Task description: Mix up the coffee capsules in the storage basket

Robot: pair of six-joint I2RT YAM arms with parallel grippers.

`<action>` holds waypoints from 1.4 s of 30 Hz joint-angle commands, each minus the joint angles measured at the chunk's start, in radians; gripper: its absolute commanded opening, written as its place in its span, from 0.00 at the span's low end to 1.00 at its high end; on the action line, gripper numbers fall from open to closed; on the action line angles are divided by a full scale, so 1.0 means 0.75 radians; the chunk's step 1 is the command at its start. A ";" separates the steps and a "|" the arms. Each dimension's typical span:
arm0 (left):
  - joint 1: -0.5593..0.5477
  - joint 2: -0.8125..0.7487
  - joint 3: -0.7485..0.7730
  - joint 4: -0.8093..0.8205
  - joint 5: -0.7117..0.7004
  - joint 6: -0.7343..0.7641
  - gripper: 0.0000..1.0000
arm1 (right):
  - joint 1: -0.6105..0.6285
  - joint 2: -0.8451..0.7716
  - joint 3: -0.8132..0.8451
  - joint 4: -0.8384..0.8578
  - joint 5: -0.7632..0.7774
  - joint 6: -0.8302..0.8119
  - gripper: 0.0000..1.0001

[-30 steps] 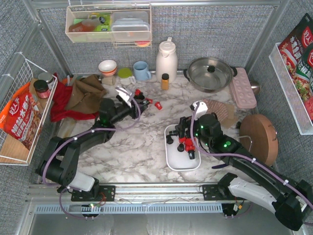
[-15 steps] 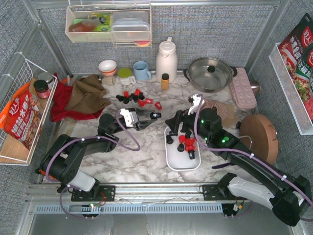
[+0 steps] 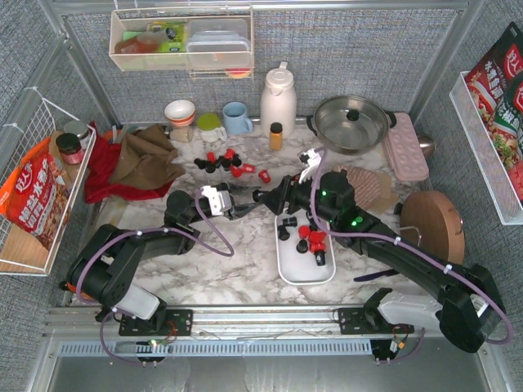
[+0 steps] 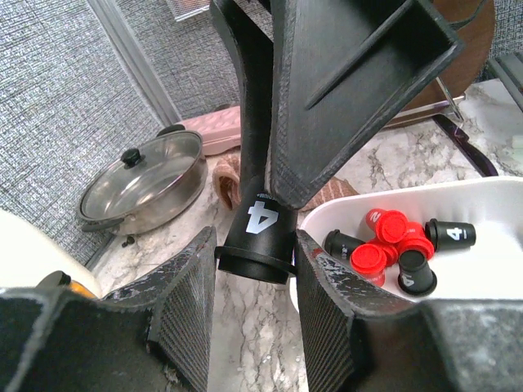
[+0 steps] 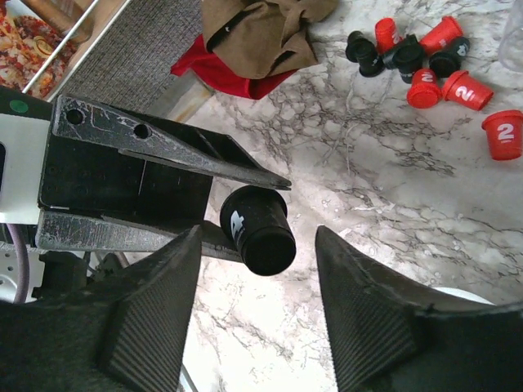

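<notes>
left pincer clamped on black capsule | right pincer open, straddling it without touching | white tray of capsules just beside both

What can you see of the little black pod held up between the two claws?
The black capsule is a stubby, matte, plastic-looking cup with a white 4 on its side and a wider rim at one end. The left gripper pinches it at that rim, near the white basket. Its narrow end points into the right gripper, whose open fingers flank it without touching.
</notes>
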 commanded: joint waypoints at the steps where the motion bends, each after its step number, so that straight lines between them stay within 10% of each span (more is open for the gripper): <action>1: -0.004 -0.005 0.003 0.039 0.023 0.011 0.44 | 0.003 0.025 0.013 0.109 -0.051 0.037 0.58; 12: -0.006 -0.005 0.015 -0.008 -0.008 0.009 0.46 | 0.003 0.019 -0.031 0.111 -0.027 0.071 0.20; 18: -0.007 -0.014 0.043 -0.120 -0.039 0.000 0.79 | 0.002 -0.046 -0.065 0.079 0.102 0.046 0.13; 20: -0.004 -0.025 0.061 -0.222 -0.069 0.032 0.99 | 0.003 -0.092 -0.077 0.037 0.167 0.013 0.13; 31: 0.121 0.028 0.308 -0.815 -0.958 -0.202 0.99 | 0.012 -0.275 -0.113 -0.608 0.588 -0.317 0.18; 42: 0.311 0.390 0.805 -1.512 -1.259 -0.317 0.99 | 0.013 -0.127 -0.137 -0.655 0.505 -0.368 0.45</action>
